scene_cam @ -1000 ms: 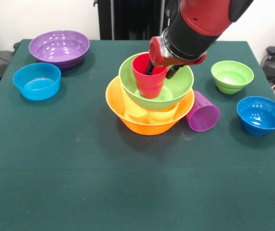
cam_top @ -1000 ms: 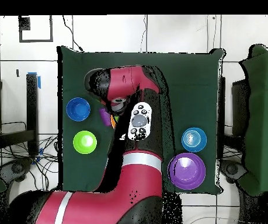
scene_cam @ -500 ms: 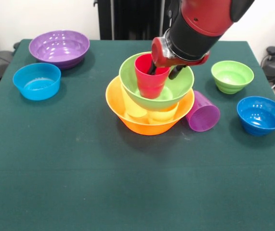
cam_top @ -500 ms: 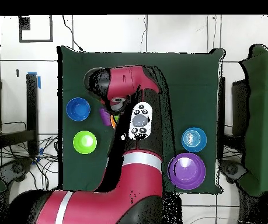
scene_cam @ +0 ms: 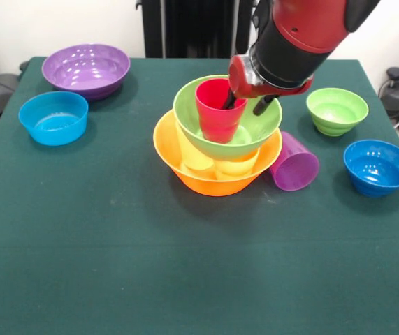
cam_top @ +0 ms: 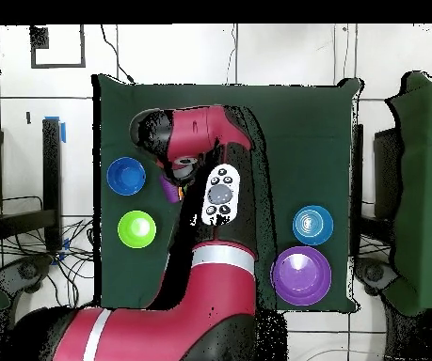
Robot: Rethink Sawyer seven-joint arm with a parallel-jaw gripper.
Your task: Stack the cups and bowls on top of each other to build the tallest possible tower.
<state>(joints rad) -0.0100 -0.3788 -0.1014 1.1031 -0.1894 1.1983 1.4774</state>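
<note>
The tower stands mid-table: a large orange bowl [scene_cam: 216, 178] holds a pale yellow cup [scene_cam: 193, 157] and a yellow-orange cup [scene_cam: 236, 166], and a large lime green bowl [scene_cam: 255, 129] rests on them. A red-pink cup [scene_cam: 219, 115] stands upright inside the green bowl. My gripper [scene_cam: 245, 106] is open. One finger is inside the red cup's mouth and the other is outside its right wall. A purple cup [scene_cam: 295, 162] lies on its side against the orange bowl's right. In the overhead view my arm [cam_top: 210, 150] hides the tower.
A large purple bowl [scene_cam: 86, 68] [cam_top: 301, 274] and a small blue bowl [scene_cam: 53, 117] [cam_top: 312, 224] sit at one side. A small lime green bowl [scene_cam: 337, 109] [cam_top: 136, 228] and another blue bowl [scene_cam: 379, 166] [cam_top: 126, 176] sit at the other.
In the front view my gripper has drifted right. The red-pink cup has shifted a little to the right inside the green bowl. The other pieces have not moved.
</note>
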